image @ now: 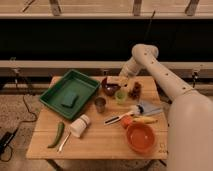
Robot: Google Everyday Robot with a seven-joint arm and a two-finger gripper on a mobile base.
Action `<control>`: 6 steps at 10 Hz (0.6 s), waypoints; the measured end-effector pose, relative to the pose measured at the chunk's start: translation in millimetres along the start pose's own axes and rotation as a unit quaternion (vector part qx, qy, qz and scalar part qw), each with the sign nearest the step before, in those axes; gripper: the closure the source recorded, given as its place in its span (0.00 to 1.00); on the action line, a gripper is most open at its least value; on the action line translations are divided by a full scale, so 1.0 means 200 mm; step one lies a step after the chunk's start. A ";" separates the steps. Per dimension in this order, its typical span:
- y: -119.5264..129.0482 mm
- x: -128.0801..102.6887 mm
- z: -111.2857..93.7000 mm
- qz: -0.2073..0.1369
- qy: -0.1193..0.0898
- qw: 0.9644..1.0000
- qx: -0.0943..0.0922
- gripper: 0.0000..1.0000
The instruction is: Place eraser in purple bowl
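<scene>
The purple bowl [108, 86] stands at the back middle of the wooden table [95, 142], just right of the green tray. My gripper [121, 81] hangs at the end of the arm, which reaches down from the right, right over the bowl's right rim. A small tan block, the eraser [123, 79], shows at the gripper's tip, held just above the rim. Its underside is hidden.
A light-green cup [120, 96] and a dark cup [100, 103] stand in front of the bowl. The green tray [55, 92] holds a green sponge [70, 100]. Also on the table: a white cup [80, 125] on its side, a green pepper [58, 134], an orange bowl [140, 138], a blue cloth [149, 107].
</scene>
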 end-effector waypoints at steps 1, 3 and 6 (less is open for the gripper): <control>-0.01 -0.01 0.01 0.007 0.002 1.000 0.004 0.98; -0.03 -0.03 0.05 0.020 0.010 1.000 0.009 0.81; -0.07 -0.03 0.07 0.032 0.026 0.999 0.018 0.50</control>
